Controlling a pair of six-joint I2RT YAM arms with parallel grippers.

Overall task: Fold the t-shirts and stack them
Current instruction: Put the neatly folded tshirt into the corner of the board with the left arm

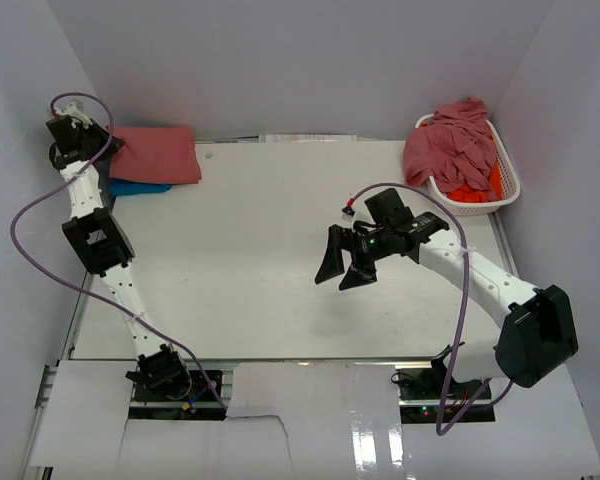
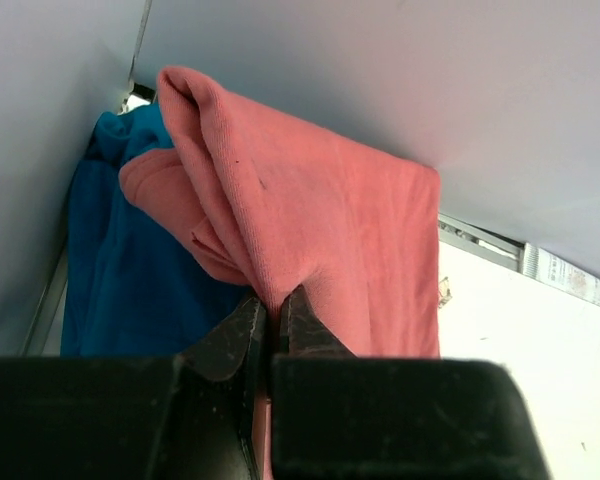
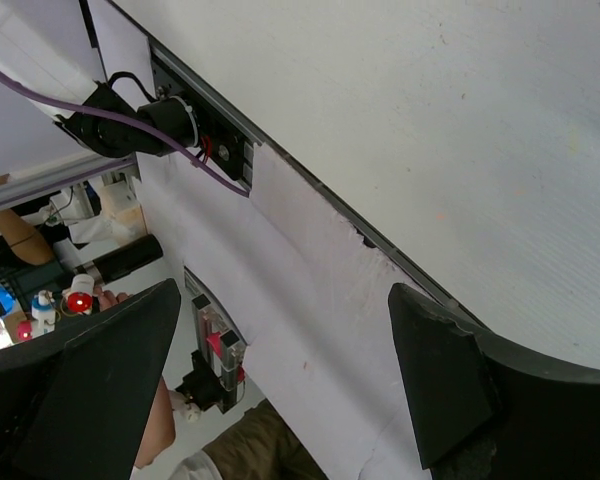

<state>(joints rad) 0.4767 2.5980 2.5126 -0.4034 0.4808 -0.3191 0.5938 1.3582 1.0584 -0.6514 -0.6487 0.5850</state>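
Note:
A folded rose-red t-shirt [image 1: 156,153] lies at the table's back left corner on top of a turquoise blue t-shirt [image 1: 138,187]. My left gripper [image 1: 102,148] is shut on the rose-red shirt's left edge. In the left wrist view the fingertips [image 2: 298,305] pinch a fold of that rose-red t-shirt [image 2: 320,210], with the blue t-shirt [image 2: 120,270] underneath to the left. My right gripper [image 1: 343,266] hovers open over the middle of the table, nothing between its fingers [image 3: 430,370]. More rose-red t-shirts [image 1: 452,145] and an orange t-shirt [image 1: 472,190] are heaped in the basket.
The white slatted basket [image 1: 508,190] stands at the back right corner. White walls close in the white table [image 1: 250,230] on the left, back and right. White paper sheets [image 3: 310,300] cover the near edge between the arm bases.

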